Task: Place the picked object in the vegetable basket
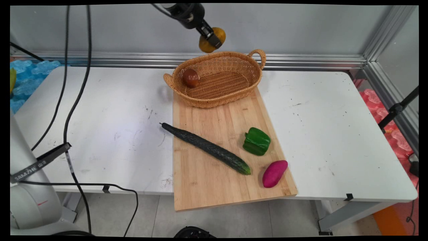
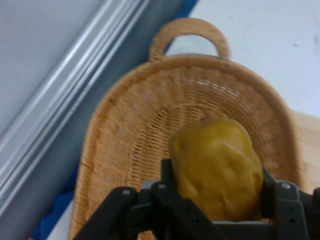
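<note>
one potato (image 2: pixel 216 167) pinched in my gripper (image 1: pixel 212 39), hanging above basket (image 1: pixel 234 97); i see brown fruit (image 1: pixel 191 77) inside.

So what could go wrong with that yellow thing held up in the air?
The black two-finger gripper holds the lumpy yellow-brown fruit high above the oval woven wicker basket. If it slips from that height, it might bounce off the basket's rim onto the white table. It could also land on the round brown fruit already inside and bruise it. The fingers grip only its middle, so it may tilt.
</note>
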Available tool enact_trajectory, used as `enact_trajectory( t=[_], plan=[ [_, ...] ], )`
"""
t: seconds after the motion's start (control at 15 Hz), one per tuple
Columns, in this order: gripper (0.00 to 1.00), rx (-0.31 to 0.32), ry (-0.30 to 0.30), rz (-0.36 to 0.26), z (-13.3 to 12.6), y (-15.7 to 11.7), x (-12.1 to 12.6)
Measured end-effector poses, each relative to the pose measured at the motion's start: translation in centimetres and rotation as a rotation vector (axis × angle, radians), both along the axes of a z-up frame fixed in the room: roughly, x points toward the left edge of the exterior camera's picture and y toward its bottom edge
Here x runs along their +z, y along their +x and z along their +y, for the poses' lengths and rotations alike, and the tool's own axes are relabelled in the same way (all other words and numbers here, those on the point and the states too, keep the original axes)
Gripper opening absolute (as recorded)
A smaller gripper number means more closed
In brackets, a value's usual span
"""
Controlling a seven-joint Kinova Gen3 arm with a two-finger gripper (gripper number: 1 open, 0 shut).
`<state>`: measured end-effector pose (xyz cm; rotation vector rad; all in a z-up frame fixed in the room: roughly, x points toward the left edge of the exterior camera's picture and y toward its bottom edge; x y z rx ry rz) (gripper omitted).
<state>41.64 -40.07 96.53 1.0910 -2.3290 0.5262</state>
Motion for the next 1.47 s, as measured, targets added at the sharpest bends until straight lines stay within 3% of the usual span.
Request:
enact_trajectory(
  t=[0.67, 1.47],
  plan=[
    [0.00, 0.068, 0.017, 0.006, -7.9, -2.0, -5.1],
    [0.00, 0.100, 0.117, -0.061, -14.6, -4.0, -13.7]
  ],
)
